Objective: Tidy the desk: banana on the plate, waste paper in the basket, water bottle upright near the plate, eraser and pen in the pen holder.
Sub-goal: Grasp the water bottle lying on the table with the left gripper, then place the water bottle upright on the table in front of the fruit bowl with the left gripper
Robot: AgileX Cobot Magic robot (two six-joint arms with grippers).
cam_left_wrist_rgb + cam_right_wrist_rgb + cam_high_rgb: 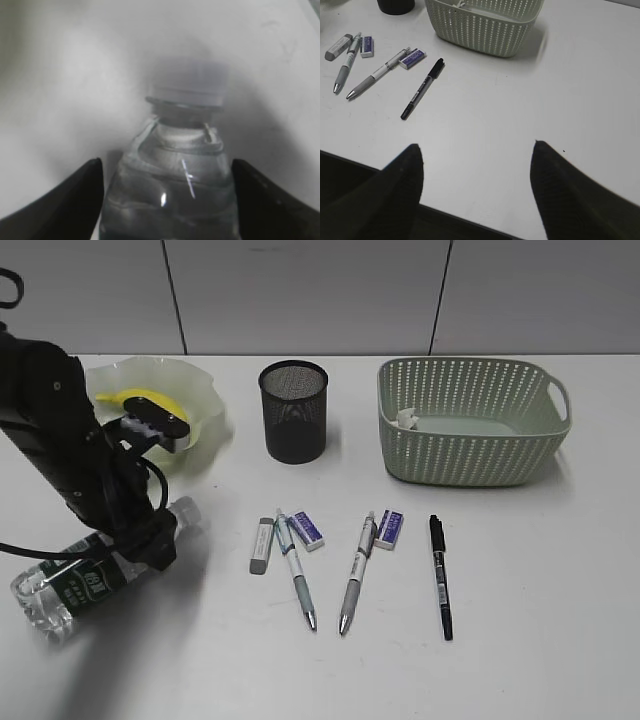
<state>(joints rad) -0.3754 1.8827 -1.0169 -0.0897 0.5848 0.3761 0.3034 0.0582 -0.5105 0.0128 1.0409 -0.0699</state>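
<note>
The bottle (80,575) lies on its side at the bench's (520,640) front left, cap toward the plate (205,400). The left end effector (167,200) straddles its shoulder, fingers (65,200) apart on either side; whether they press the plastic I cannot tell. The banana (140,400) rests in the plate. The paper (406,419) sits in the basket (470,455). Pens (295,570) and erasers (308,529) lie in a row in front of the holder (294,410). The right end effector (477,165) hangs open over bare bench, holding nothing.
</note>
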